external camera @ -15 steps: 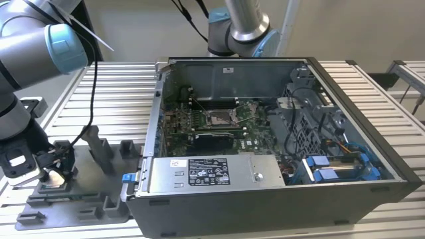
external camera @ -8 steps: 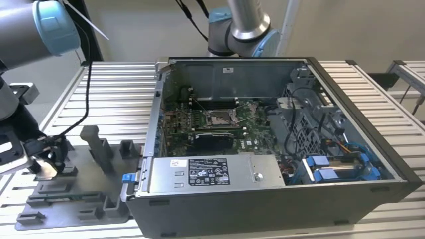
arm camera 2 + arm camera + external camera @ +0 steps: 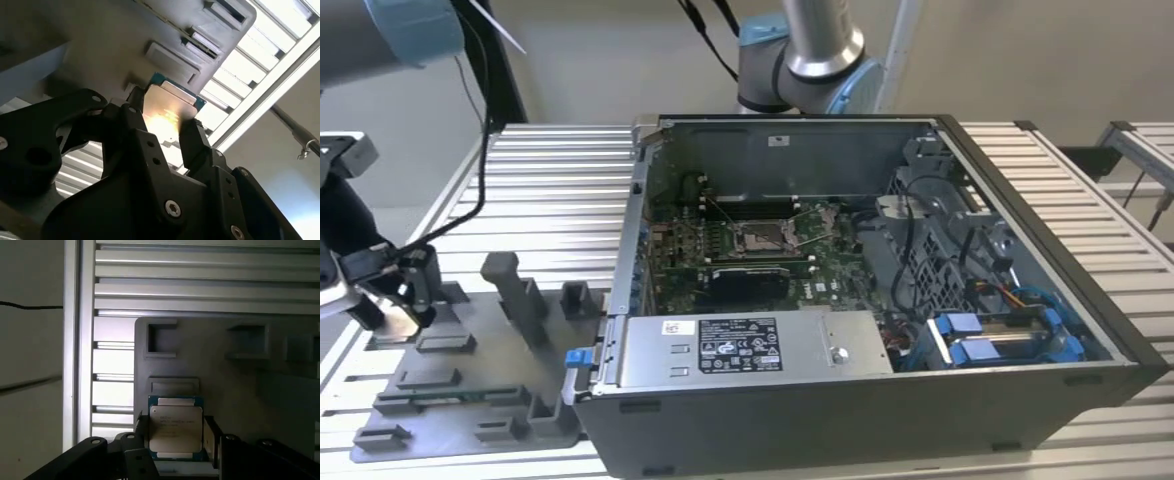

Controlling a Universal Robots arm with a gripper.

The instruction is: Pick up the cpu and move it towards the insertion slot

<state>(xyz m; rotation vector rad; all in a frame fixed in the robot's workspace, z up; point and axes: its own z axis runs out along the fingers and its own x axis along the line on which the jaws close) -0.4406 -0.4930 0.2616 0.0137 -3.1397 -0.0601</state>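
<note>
Slatted table (image 3: 200,270), grey tray (image 3: 230,385), pincer (image 3: 176,432) gripping cpu (image 3: 176,415), print illegible

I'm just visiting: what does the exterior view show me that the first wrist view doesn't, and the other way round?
Exterior view: the open computer case with the insertion slot on its green board. First wrist view: a close look at the cpu, silver face showing, gripped between the black fingers. Both: the gripper, the grey tray beneath it and the slatted table.
</note>
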